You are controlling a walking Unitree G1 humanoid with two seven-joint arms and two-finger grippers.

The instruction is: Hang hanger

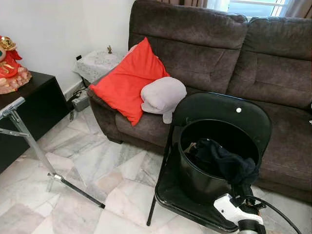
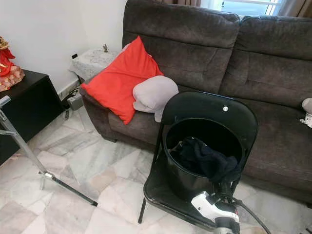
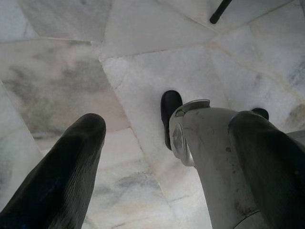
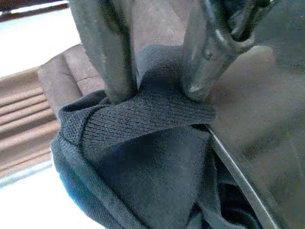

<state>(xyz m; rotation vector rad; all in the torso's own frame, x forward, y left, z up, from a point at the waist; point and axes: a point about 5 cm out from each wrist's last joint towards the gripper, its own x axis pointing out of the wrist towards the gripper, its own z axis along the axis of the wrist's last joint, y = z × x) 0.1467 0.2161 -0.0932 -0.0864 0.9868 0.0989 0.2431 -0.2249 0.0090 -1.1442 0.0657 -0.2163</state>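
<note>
Far left: red figurine (image 1: 10,66) on the near corner of a black cabinet (image 1: 34,105). Below it, a metal rack leg (image 1: 34,146), its foot on the marble floor (image 1: 92,165).

Left of centre: lace-covered side table (image 1: 100,62) against the wall, just beside the sofa's left arm. Red cushion (image 1: 127,80) and grey pillow (image 1: 163,94), touching, at the left end of the brown sofa (image 1: 204,44) seat.

Centre right: black folding chair (image 1: 234,114) in front of the sofa, with a black bucket (image 1: 195,175) on its seat. Dark knitted garment (image 1: 222,161) lies in the bucket and drapes over its right rim.

Lower right: right gripper (image 4: 157,98), fingers nearly closed, pinching a ribbed fold of the garment at the bucket's rim.

Left gripper (image 3: 162,157): fingers spread wide, holding nothing, pointing down at the floor; arm idle.

Hanger: cannot be made out; whether one lies under the garment cannot be told.

Step in hand, judged: grasping the garment to draw it from the bucket. Next move likely calls for a lift straight up, clear of the rim, keeping the pinch firm so the knit does not slip.
</note>
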